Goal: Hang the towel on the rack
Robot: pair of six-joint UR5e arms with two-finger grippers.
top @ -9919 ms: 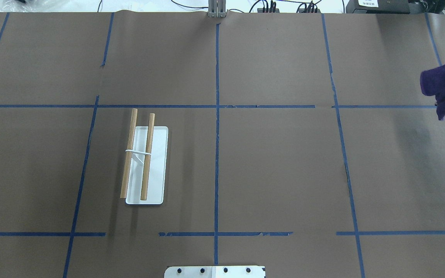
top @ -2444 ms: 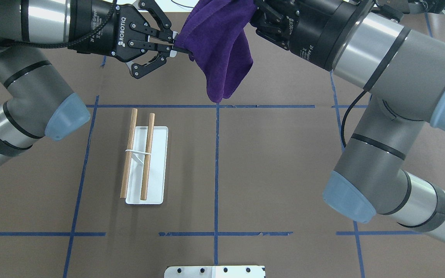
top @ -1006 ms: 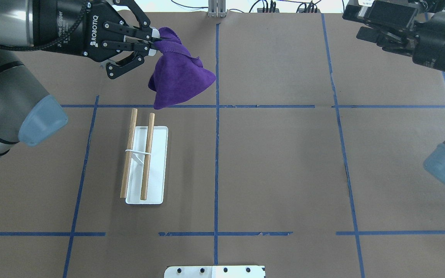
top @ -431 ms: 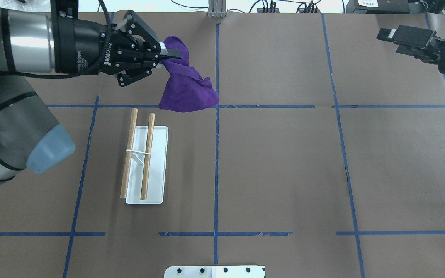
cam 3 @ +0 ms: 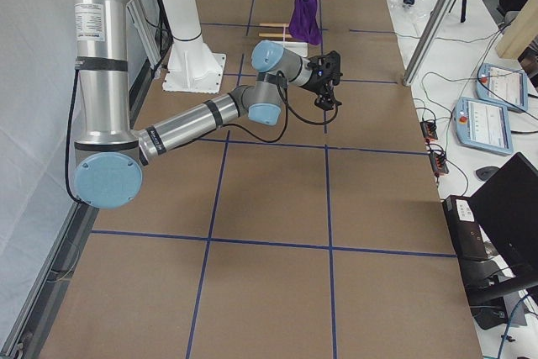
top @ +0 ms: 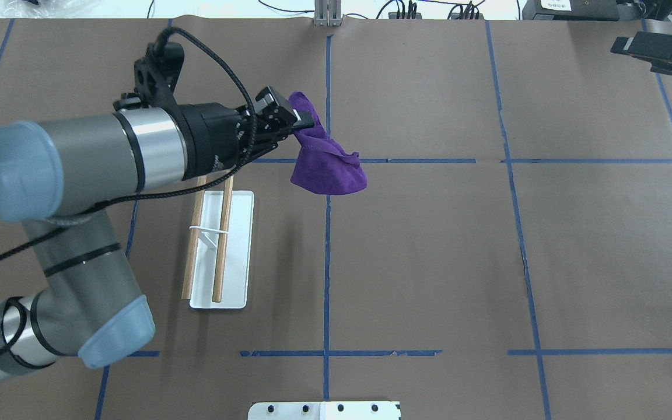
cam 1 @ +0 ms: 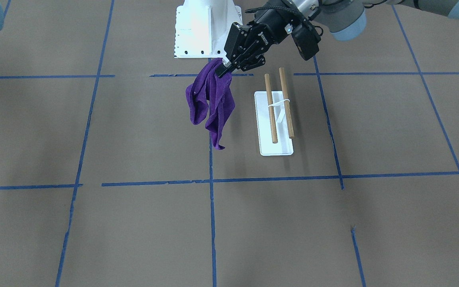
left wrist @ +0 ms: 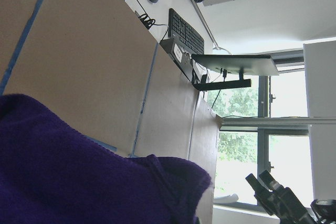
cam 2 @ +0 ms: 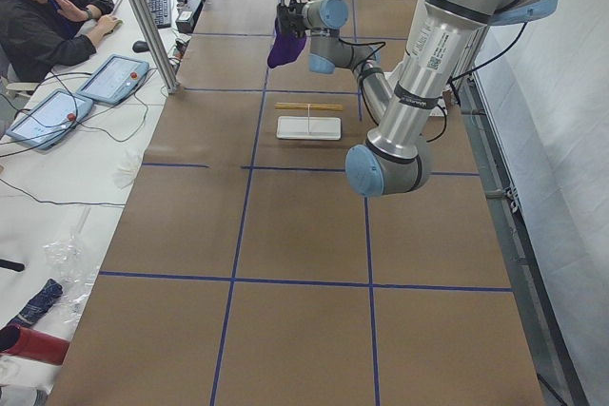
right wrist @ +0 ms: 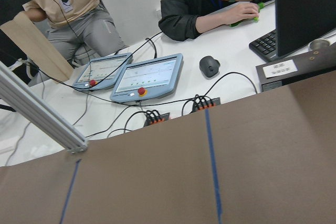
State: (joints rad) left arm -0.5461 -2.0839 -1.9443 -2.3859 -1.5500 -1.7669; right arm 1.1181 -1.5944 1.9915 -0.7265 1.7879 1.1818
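My left gripper [top: 302,121] is shut on the top edge of a purple towel [top: 328,171], which hangs bunched in the air. The towel also shows in the front view [cam 1: 212,104] under the left gripper [cam 1: 224,70], and it fills the bottom of the left wrist view [left wrist: 79,182]. The rack [top: 238,245] stands on the table to the left of the towel, apart from it. It has a white base and two wooden dowels [top: 221,245], both bare. My right gripper [top: 627,48] is open and empty at the far right of the table.
The left forearm [top: 108,157] reaches over the far end of the rack. The white robot pedestal [cam 1: 207,28] stands at the near table edge. Operators with tablets [right wrist: 147,77] and a keyboard sit past the far edge. Blue tape lines cross the brown table.
My left gripper has taken the towel from the right gripper near the centre line. The right gripper has drawn back further to the right.
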